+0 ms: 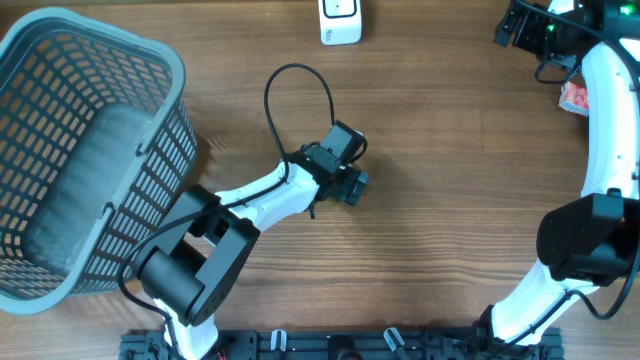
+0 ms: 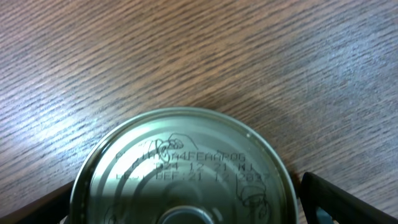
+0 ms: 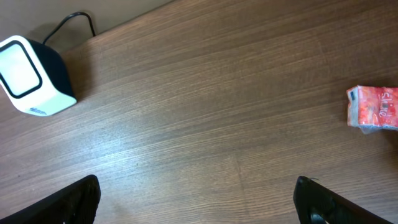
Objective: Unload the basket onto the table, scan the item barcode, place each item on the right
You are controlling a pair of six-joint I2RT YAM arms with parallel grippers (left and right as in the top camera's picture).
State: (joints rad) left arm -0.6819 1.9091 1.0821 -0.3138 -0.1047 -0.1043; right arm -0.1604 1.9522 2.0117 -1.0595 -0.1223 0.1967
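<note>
Wood-grain counter [image 1: 450, 150] has open room mid-scene. Left end effector [image 2: 186, 199] spread wide around round silver tin can [image 2: 180, 171]; right end effector [image 3: 196, 199] wide, well to the right of white barcode scanner [image 3: 31, 78] at far edge.

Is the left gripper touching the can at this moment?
Cannot tell. In the left wrist view the can sits between the left gripper's spread fingers, but the frame edge hides any contact; overhead, the gripper covers the can.

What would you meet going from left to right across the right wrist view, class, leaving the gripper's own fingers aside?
White barcode scanner with its black cable → bare wooden table → orange packet.
</note>
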